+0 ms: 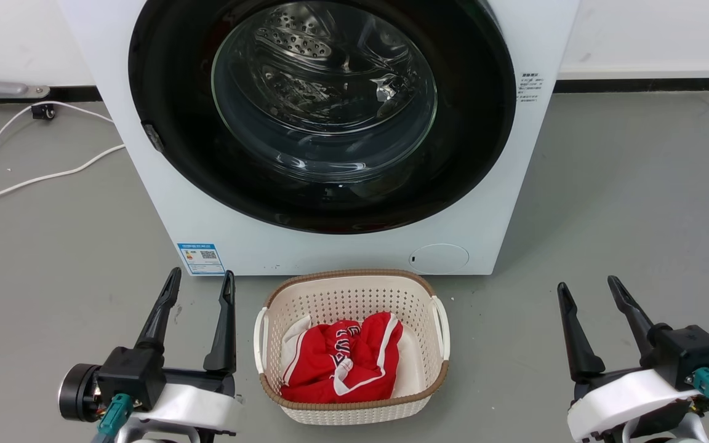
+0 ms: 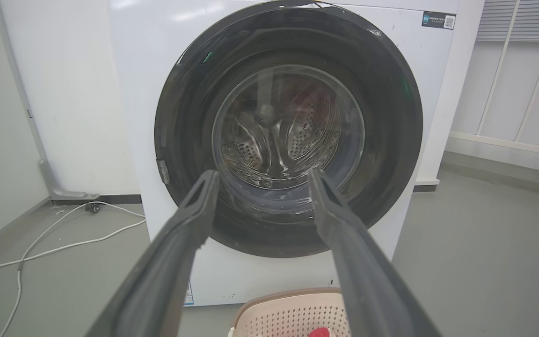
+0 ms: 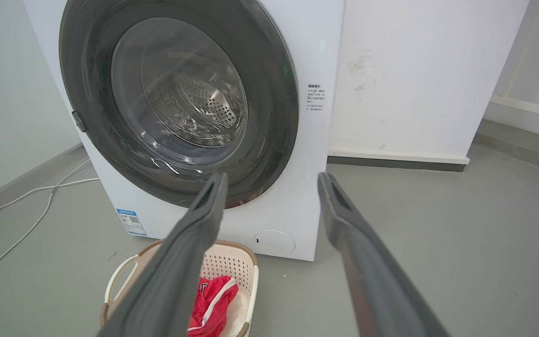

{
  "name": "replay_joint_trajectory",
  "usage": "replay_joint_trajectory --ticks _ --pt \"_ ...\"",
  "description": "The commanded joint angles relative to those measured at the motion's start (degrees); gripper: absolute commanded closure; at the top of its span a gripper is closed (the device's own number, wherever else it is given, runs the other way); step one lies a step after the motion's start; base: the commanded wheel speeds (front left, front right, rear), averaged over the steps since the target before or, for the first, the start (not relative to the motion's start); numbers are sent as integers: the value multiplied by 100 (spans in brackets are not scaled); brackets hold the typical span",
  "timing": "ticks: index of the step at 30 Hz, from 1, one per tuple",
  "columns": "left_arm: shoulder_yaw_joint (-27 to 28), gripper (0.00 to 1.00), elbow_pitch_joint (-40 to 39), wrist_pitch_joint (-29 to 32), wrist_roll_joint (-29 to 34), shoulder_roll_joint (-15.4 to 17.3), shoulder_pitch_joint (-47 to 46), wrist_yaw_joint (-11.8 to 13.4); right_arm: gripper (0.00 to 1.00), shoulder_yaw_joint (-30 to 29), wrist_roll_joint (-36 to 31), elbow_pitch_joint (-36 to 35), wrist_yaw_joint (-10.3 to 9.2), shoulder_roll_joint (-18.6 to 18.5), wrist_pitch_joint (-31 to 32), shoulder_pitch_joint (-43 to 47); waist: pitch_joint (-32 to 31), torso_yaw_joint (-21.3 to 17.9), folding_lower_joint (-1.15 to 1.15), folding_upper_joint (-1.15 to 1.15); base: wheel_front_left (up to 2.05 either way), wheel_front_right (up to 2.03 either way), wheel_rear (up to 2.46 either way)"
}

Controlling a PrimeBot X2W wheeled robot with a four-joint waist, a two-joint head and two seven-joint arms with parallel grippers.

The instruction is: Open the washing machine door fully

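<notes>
Washing machine door [image 1: 324,104] shut, left pincer [image 1: 201,272] spread, right pincer [image 1: 586,282] spread, both well short of its rim, basket [image 1: 354,283] between.

basket [image 1: 342,298]: holds red garment [image 1: 336,360] | white cable [image 1: 34,181]: lies on floor [image 1: 637,215]

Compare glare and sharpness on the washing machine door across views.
Head view: crisp, small white glints on the washing machine door glass. Left wrist view: door slightly hazy, near fingers soft. Right wrist view: door washed grey by haze, machine edges leaning.
</notes>
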Motion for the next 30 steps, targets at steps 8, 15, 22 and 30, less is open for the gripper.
replay_joint_trajectory --ticks 8,15,22,30 --pt "37 0 13 -111 314 -35 72 -35 0 28 -261 -44 -2 30 -76 71 -10 9 0 0 0 0 0" --pt "79 0 74 -137 310 -70 98 -61 0 28 -147 13 -2 30 -106 78 -1 7 0 0 0 0 0" --pt "105 0 101 -137 271 -87 96 -83 0 29 -115 49 -2 29 -136 65 16 4 0 0 0 0 0" --pt "137 0 110 -136 301 -100 73 -119 100 18 19 103 -2 29 -152 24 29 1 0 0 0 0 0"
